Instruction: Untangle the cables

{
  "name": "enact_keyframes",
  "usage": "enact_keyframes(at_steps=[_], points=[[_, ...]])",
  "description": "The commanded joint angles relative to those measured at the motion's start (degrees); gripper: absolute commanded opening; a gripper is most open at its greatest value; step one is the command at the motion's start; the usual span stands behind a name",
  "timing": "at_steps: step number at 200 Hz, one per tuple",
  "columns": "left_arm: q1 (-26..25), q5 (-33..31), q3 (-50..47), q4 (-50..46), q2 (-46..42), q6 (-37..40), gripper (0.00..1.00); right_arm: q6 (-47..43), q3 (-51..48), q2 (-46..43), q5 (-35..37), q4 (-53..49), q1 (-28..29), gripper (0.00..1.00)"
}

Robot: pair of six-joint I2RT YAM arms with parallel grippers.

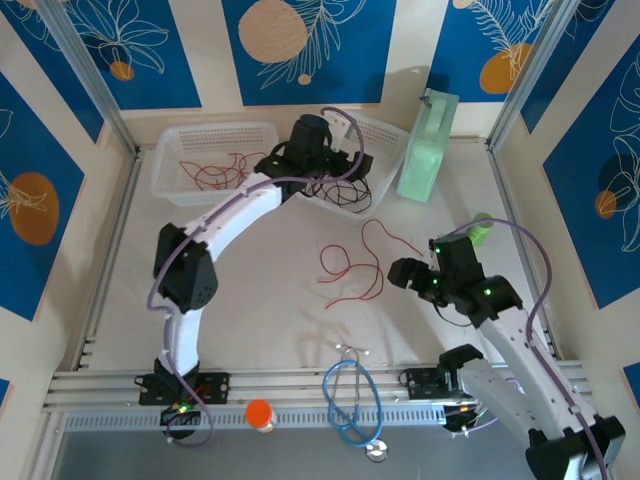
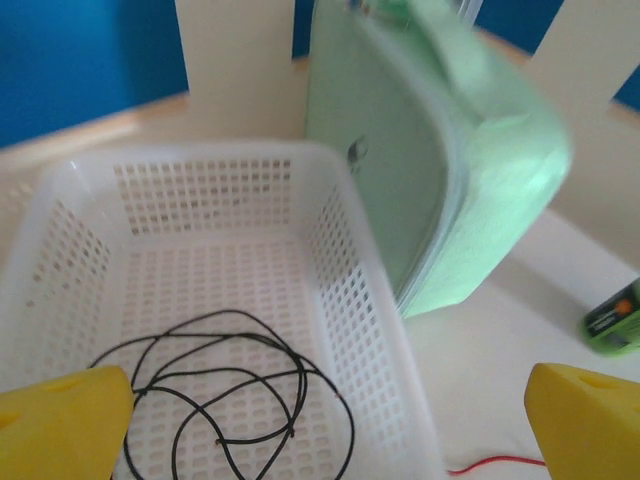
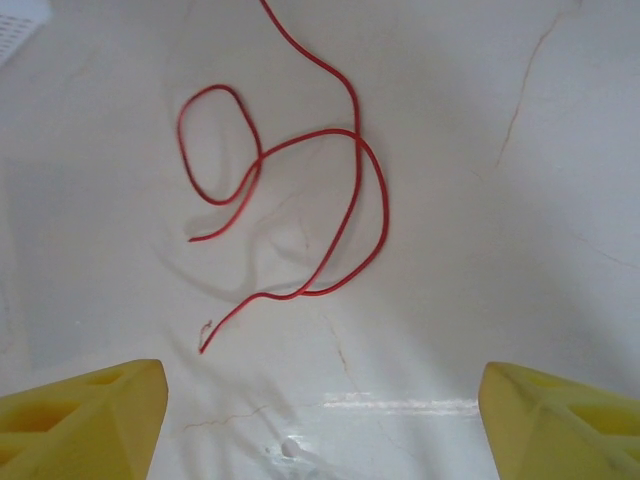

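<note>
left gripper [image 2: 325,420] jaws apart, black wire [image 2: 230,313] below in basket [image 2: 200,190], prob. sorted by colour; right gripper [image 3: 325,410] jaws apart, red wire [image 3: 356,135] just ahead.

perforated white plastic basket [image 2: 345,290], smooth pale tabletop [image 3: 500,260], glossy red cable [image 3: 384,212]

The left arm [image 1: 235,215] and right arm [image 1: 510,370] have white links, black joints, looping purple cables [image 1: 547,268], small green lights [image 1: 486,290] and blocky yellow fingers [image 2: 60,425].
</note>
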Motion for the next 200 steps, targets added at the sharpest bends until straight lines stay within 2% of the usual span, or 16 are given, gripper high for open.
enact_keyframes(at_steps=[1,41,92,135,190,200], points=[[-0.7,2.1,-4.2,-3.5,-6.4,0.7,1.0,-0.2,0.9,4.6,-0.1,1.9,-0.9,0.78],[-3.0,-0.7,-13.2,-10.6,-16.0,-1.1,1.0,-1.3,3.0,16.6,-3.9,5.4,-0.4,0.66],[-3.7,-5.3,-30.4,-13.5,-30.1,-6.8,1.0,-0.1,4.3,31.0,-0.4,6.3,4.4,0.51],[-3.6,-8.0,-38.1,-16.3,-38.3,-8.5,1.0,3.0,6.4,39.8,5.6,6.5,8.3,0.48],[-3.6,-5.4,-44.5,-13.3,-43.6,-9.6,1.0,5.9,9.9,47.7,10.1,5.1,11.8,0.43],[-3.7,-5.1,-44.9,-13.0,-44.0,-9.5,1.0,6.3,9.6,48.6,9.8,5.4,12.0,0.39]])
